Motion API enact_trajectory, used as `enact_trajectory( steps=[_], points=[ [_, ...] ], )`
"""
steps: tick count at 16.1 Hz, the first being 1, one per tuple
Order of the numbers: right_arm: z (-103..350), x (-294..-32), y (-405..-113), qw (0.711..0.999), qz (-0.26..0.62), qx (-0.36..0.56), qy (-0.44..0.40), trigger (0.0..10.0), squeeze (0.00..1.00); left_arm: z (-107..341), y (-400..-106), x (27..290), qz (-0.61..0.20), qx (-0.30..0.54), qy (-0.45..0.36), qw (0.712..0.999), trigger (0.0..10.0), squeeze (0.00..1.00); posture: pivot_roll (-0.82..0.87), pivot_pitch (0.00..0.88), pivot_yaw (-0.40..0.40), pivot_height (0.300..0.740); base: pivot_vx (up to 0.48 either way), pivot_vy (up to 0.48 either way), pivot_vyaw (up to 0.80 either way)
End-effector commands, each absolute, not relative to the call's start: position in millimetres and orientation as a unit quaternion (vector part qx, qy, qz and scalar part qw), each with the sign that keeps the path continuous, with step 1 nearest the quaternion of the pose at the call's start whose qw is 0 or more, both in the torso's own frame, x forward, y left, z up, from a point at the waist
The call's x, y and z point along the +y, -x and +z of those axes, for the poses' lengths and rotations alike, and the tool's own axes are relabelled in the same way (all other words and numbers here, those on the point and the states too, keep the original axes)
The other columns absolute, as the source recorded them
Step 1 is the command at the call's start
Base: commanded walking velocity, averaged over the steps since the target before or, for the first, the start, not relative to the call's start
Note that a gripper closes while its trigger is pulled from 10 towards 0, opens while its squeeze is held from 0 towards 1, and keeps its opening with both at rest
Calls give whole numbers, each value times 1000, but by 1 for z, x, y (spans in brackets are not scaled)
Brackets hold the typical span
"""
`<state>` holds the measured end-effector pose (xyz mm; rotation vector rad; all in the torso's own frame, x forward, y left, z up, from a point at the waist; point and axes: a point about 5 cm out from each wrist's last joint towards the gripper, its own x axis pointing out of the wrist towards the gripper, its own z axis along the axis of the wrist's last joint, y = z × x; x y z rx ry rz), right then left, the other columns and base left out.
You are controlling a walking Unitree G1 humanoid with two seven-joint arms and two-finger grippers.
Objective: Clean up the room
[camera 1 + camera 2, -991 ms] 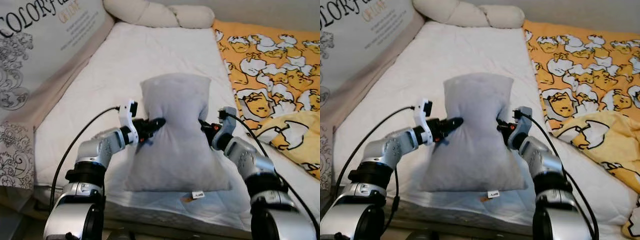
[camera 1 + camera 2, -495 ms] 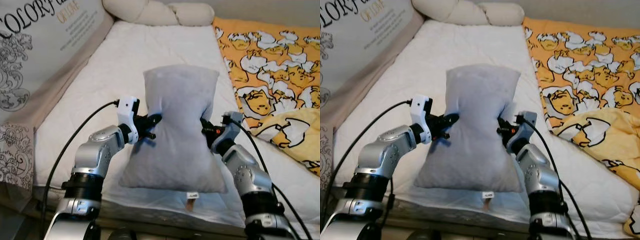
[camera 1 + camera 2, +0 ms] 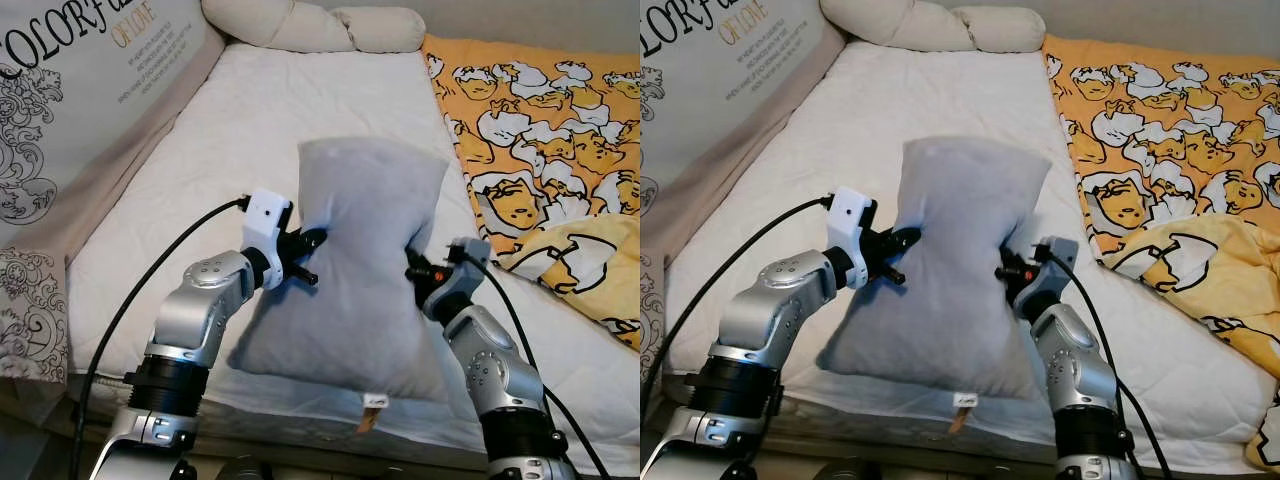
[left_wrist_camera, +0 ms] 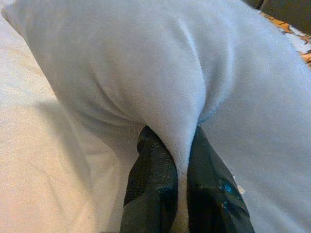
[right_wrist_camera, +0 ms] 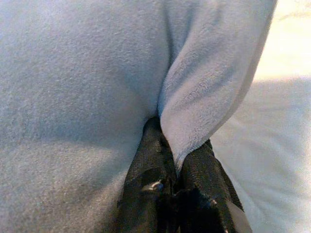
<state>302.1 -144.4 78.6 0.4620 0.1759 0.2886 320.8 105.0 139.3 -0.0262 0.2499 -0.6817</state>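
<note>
Grey plush pillow (image 3: 358,270) sits between your two hands, held up over the near part of the bed (image 3: 250,130), its lower edge near or resting on the white mattress cover close to the front edge; you cannot tell which. Your left hand (image 3: 312,240) pinches the pillow's left side at about mid-height, and the wrist view shows a fold of grey fabric clamped between its two black fingers (image 4: 153,179). Your right hand (image 3: 412,268) grips the opposite side at much the same height, its fingers (image 5: 150,165) closed tight on another fold. The pillow is squeezed narrow at the waist where both hands bite in, and it flares wider above and below. It leans slightly to your right at the top. A small white tag (image 3: 374,400) hangs at its bottom edge, with a tan strip just under it. To your right on the bed lies an orange and yellow cartoon-print blanket (image 3: 540,130), close beside the pillow's top right corner. Cream cushions (image 3: 310,25) lie across the head of the bed. A printed panel with lettering (image 3: 70,110) stands along the bed's left side.
</note>
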Motion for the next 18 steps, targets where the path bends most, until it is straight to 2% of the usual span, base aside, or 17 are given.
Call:
enact_trajectory(
  steps=[1,3,4,5,11,17,18],
  points=[
    [91,-142,-305,967,140,53,-207,0,0,149,-320,101,-336,92,-12,937,0,0,-8,0,6,740,0,0,0],
    [93,-140,-303,967,129,48,-216,0,0,152,-322,105,-316,75,-23,945,0,0,-5,0,3,740,0,0,0],
    [95,-139,-303,969,121,43,-209,0,0,157,-323,107,-306,54,-33,950,6235,0,-3,0,2,740,0,0,0],
    [93,-138,-303,971,116,52,-202,10000,0,157,-325,107,-293,61,-37,954,10000,0,-3,0,2,740,0,0,0],
    [91,-130,-299,971,124,63,-194,10000,0,157,-329,112,-266,50,-59,961,10000,0,-8,0,9,740,0,0,-139],
    [90,-131,-298,972,119,65,-189,10000,0,156,-330,112,-262,49,-66,962,10000,0,-2,0,2,740,0,280,-73],
    [89,-130,-298,972,118,69,-189,10000,0,156,-330,112,-262,49,-70,961,10000,0,-2,0,2,740,0,307,-800]
  ],
)
